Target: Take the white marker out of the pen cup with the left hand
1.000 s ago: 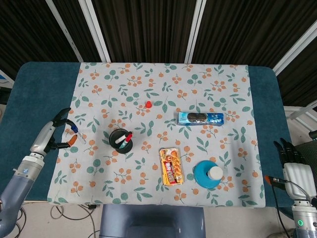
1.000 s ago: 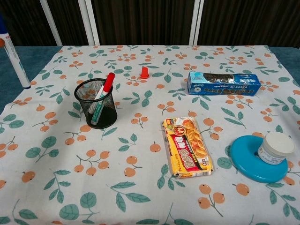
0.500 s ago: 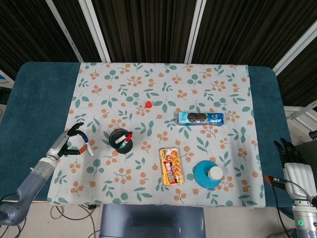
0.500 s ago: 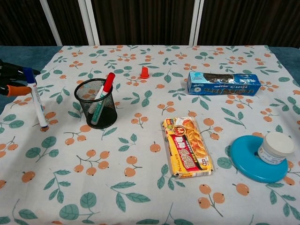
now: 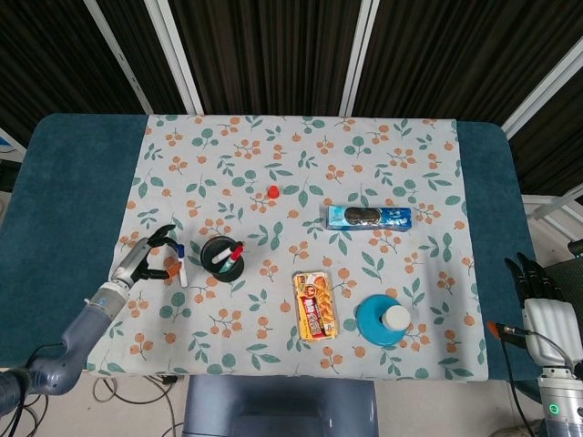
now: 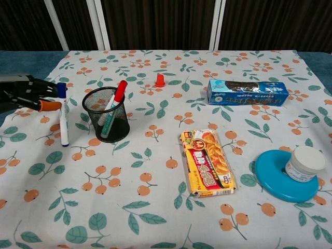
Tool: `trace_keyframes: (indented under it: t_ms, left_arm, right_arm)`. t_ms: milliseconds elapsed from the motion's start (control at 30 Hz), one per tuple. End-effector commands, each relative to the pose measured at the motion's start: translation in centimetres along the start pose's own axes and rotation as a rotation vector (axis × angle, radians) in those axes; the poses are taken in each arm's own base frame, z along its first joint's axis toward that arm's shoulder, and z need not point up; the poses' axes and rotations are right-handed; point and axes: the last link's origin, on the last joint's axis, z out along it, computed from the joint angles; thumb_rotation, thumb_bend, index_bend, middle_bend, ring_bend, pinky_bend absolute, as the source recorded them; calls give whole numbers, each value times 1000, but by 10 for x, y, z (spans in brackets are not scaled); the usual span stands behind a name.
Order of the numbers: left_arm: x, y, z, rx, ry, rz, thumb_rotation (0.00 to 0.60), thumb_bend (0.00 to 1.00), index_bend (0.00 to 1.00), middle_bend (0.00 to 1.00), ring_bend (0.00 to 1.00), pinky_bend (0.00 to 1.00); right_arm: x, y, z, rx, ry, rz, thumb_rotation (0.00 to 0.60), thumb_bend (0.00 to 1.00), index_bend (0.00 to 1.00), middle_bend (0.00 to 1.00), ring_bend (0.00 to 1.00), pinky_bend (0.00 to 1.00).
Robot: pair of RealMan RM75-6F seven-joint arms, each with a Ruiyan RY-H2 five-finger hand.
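One white marker (image 6: 63, 116) with a blue cap stands upright in the pinch of the left hand (image 6: 26, 93), its lower tip at the cloth just left of the mesh pen cup (image 6: 107, 114), which holds a red-capped marker (image 6: 113, 104). Further right lie a snack packet (image 6: 206, 162) and a blue disc (image 6: 277, 179). At the far right edge the right hand (image 5: 537, 291) holds nothing, fingers straight and close together.

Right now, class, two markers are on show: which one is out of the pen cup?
The blue-capped white marker, held by the left hand beside the black mesh pen cup. The red-capped marker stands inside the cup.
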Motion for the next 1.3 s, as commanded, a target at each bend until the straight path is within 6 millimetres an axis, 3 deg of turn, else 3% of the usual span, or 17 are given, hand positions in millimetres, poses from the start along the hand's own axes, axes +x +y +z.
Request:
trace_keyframes:
  t_ms: [33, 167, 367, 433, 600, 733, 867, 1133, 1300]
  left_arm:
    - [1, 5, 3, 1, -2, 32, 600, 278, 325, 21, 0, 0]
    - [7, 14, 9, -2, 16, 79, 600, 166, 93, 0, 0, 0]
    - [24, 46, 5, -89, 102, 70, 600, 133, 62, 0, 0, 0]
    - [32, 54, -6, -110, 133, 97, 600, 133, 62, 0, 0, 0]
    - [64, 56, -41, -130, 318, 371, 600, 181, 118, 0, 0, 0]
    - [78, 45, -75, -140, 560, 640, 600, 184, 126, 0, 0, 0]
    - [76, 24, -106, -94, 647, 784, 600, 183, 127, 0, 0, 0]
    - [71, -35, -164, 32, 637, 798, 600, 184, 127, 0, 0, 0]
    - [69, -52, -187, 61, 588, 717, 600, 184, 126, 0, 0, 0]
  right_arm:
    - [0, 0, 0, 1, 0, 0, 600, 109, 94, 9, 62, 175]
    - [0, 0, 0, 0, -3, 1, 600, 110, 95, 9, 62, 175]
    - [0, 0, 0, -3, -3, 4, 600, 109, 95, 9, 62, 175]
    - [0, 1, 0, -4, -4, 5, 600, 109, 95, 9, 62, 175]
    - [0, 0, 0, -1, -4, 4, 600, 109, 96, 9, 62, 175]
    - [-1, 0, 0, -1, -4, 3, 600, 110, 96, 9, 62, 175]
    - [0, 0, 1, -3, -4, 1, 600, 110, 96, 9, 62, 175]
    - [-1, 0, 0, -1, 1, -4, 600, 110, 94, 9, 62, 175]
    - [-2, -1, 1, 3, 0, -6, 600, 109, 95, 9, 61, 175]
